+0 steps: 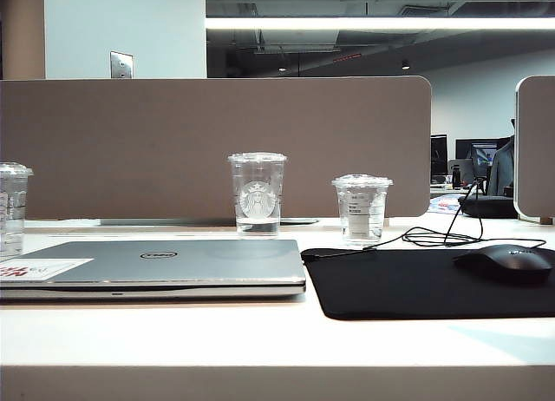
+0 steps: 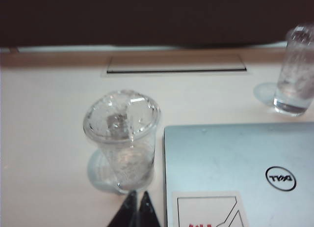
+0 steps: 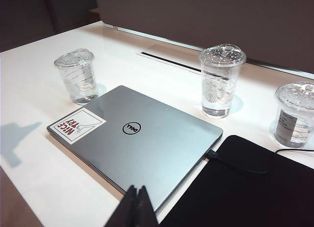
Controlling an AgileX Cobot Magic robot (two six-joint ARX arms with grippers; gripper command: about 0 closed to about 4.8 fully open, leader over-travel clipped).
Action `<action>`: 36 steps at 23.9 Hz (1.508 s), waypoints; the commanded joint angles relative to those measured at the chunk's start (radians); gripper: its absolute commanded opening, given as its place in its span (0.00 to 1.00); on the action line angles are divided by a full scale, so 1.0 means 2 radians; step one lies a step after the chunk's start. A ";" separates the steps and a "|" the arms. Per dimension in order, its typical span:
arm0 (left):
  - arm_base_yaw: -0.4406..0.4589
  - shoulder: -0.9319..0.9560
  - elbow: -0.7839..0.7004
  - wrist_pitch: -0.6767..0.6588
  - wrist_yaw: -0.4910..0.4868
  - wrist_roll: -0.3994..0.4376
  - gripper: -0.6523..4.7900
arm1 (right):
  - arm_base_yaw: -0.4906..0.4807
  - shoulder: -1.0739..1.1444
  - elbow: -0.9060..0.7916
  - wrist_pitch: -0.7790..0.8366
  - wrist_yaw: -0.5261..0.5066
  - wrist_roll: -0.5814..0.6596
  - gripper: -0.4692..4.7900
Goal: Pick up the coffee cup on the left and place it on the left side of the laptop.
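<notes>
Coffee cup point(image 2: 122, 138) upright on counter point(image 2: 44, 128) just left of laptop point(image 2: 240, 163), left end effector point(image 2: 135, 210) clenched empty near it, right end effector point(image 3: 136, 205) clenched above laptop edge

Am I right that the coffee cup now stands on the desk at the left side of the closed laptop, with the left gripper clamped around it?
Not quite: the left gripper is shut but empty, apart from the coffee cup, as the left wrist view shows. The cup does stand on the desk left of the closed laptop.
</notes>
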 commanded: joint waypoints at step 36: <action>-0.084 -0.192 -0.182 0.084 -0.017 -0.041 0.11 | 0.000 -0.002 0.003 0.009 0.000 0.000 0.08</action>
